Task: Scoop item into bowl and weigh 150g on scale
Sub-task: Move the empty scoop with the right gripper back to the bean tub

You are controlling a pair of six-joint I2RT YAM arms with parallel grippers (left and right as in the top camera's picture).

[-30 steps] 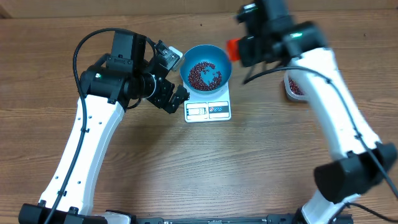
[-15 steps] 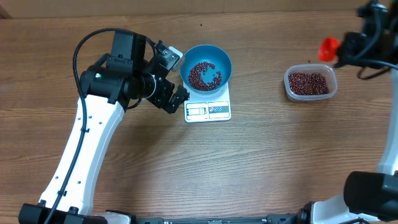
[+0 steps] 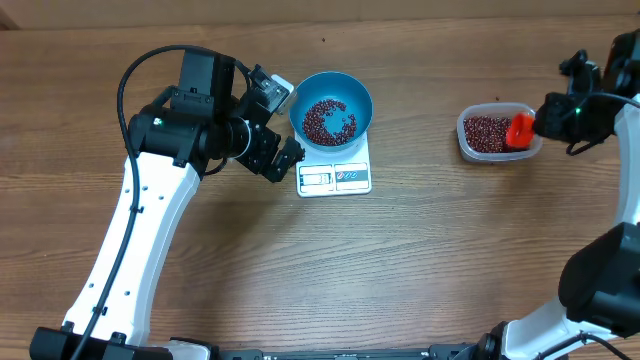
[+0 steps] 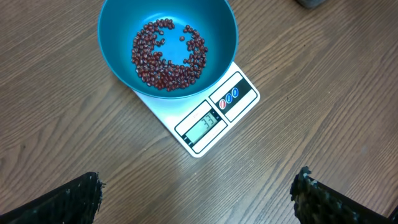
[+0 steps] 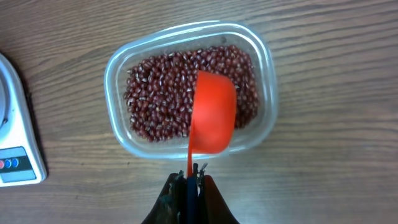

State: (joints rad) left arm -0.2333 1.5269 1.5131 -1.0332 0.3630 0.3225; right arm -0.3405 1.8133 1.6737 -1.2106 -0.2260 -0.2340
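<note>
Over the clear tub (image 5: 116, 74) at the far right of the bench (image 3: 420, 260), right hand (image 5: 189, 180) was pinched tight on the handle of an orange scoop (image 5: 212, 112). Scoop cup sat above the right half of the tub's beans (image 5: 158, 93); no beans seen on it, and couldn't tell if it touched the heap. Left hand (image 4: 196, 199) was spread wide, empty, parked beside the scale (image 4: 214, 118) and clear of it. Blue bowl (image 4: 211, 25) sat on the scale with a thin layer of beans in it (image 4: 165, 59), much of the floor bare. Display looked like 33, so probably well short of target; more scoops needed.

Step in hand, as judged: reload the scoop. To do it well:
- tilt the lip down and push through the thicker part of the heap, toward the tub's left side
- keep pressure light, since the tub looked flimsy and could slide or tip
- roll the cup level before lifting, not heaped
- carry it level across the open bench and tip over the bowl's centre
- don't bump the bowl or scale, as that would upset the reading
- take smaller loads as the display nears target
</note>
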